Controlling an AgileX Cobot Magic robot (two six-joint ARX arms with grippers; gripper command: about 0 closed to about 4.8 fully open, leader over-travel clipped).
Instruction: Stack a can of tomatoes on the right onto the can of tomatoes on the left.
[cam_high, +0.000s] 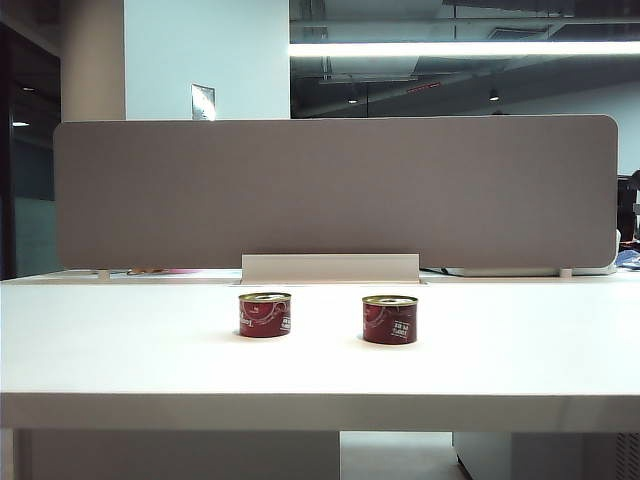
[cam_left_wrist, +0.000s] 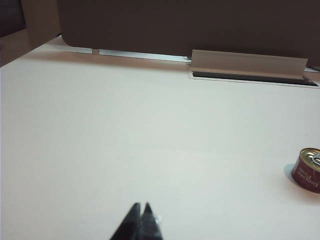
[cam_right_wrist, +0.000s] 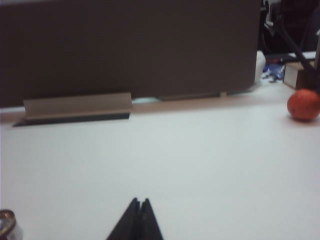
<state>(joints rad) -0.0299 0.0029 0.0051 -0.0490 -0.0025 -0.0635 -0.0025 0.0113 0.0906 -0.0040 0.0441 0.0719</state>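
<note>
Two tomato cans, left can (cam_high: 265, 314) and right can (cam_high: 390, 319), stood apart, unstacked, on the white table (cam_high: 120, 340). Left gripper (cam_left_wrist: 141, 210) and right gripper (cam_right_wrist: 139, 205) hung near, jaws closed, holding nothing.

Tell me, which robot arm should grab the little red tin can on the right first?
The right arm, probably. The right gripper, shut, sees that round red metal can at its picture's edge, on its own side of the white table. The left gripper, also shut, sees only the other red can.

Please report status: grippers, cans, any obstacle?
Left gripper shut, right gripper shut, both empty. Right can and left can apart, unstacked. Nothing between them.
</note>
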